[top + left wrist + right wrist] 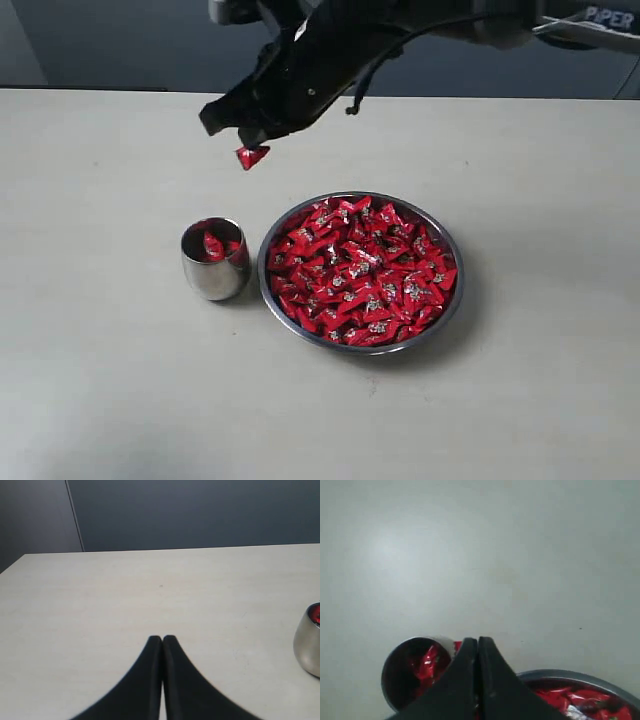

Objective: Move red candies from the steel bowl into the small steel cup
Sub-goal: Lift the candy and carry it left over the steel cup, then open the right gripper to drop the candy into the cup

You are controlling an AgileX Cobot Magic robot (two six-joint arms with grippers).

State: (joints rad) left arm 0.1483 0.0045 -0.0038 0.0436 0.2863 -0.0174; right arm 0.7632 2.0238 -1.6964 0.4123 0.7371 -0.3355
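Now: right hand (248, 138) pinches one red candy (251, 156), raised above the table (100, 380), near the cup (212, 275) but seemingly not centred over it. Cup holds a few; bowl (365, 348) heaped. To do: centre over cup mouth, lower close, then release. Left hand (162, 639) pressed together, empty.

A black arm reaches in from the upper right. Its right claw (247, 140) hangs above the tabletop (100, 380), pinched on a single candy (252, 156) in a red wrapper. Below it, nearer the camera, the small steel cup (212, 282) stands upright with a few red wrappers showing inside. Just beside the cup, on its right, sits the steel bowl (372, 349), heaped with red candies (360, 270).
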